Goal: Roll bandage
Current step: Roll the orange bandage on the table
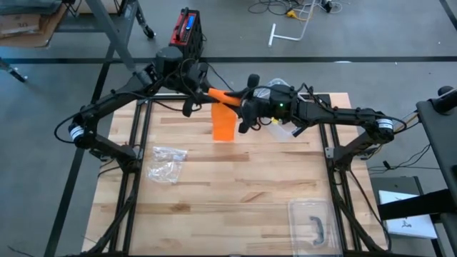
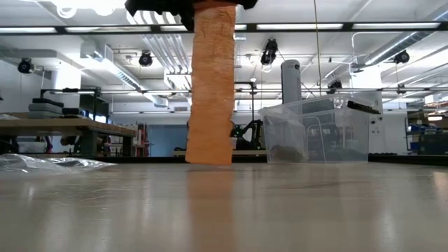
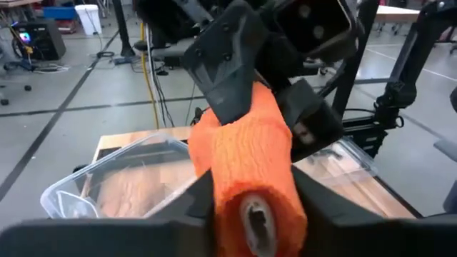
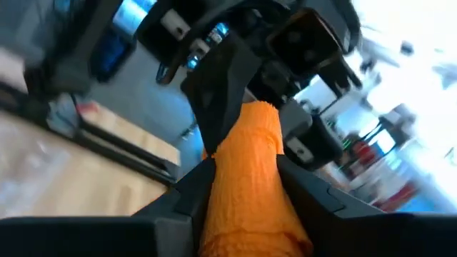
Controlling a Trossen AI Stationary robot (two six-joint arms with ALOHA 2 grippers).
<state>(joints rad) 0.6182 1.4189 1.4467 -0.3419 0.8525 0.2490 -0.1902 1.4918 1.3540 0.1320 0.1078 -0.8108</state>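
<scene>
An orange bandage roll [image 1: 218, 94] is held in the air over the far middle of the table, between my two grippers. Its loose strip [image 2: 212, 84] hangs straight down, and the strip's lower end [image 2: 208, 159] rests on the tabletop. My left gripper [image 1: 206, 92] comes at the roll from the left and my right gripper [image 1: 241, 107] from the right; each is shut on one end of it. Each wrist view shows the roll [image 3: 253, 178] [image 4: 250, 185] running away between that arm's own fingers toward the other gripper. My left gripper pinches the roll's left end [image 3: 282, 189] between its two fingers, which lie about level along the roll, one on each side. The hollow core faces this wrist. The roll is lifted clear of the table. My right gripper pinches the roll's right end [image 4: 246, 207] between its two fingers, level, from the table's right side and along the roll. The roll stays clear of the table, with the strip hanging below it.
A clear plastic box [image 2: 318, 133] stands on the table just right of the hanging strip. A crumpled clear wrapper [image 1: 166, 163] lies at the left. A clear lid with a dark piece on it [image 1: 314, 223] lies near the front right corner.
</scene>
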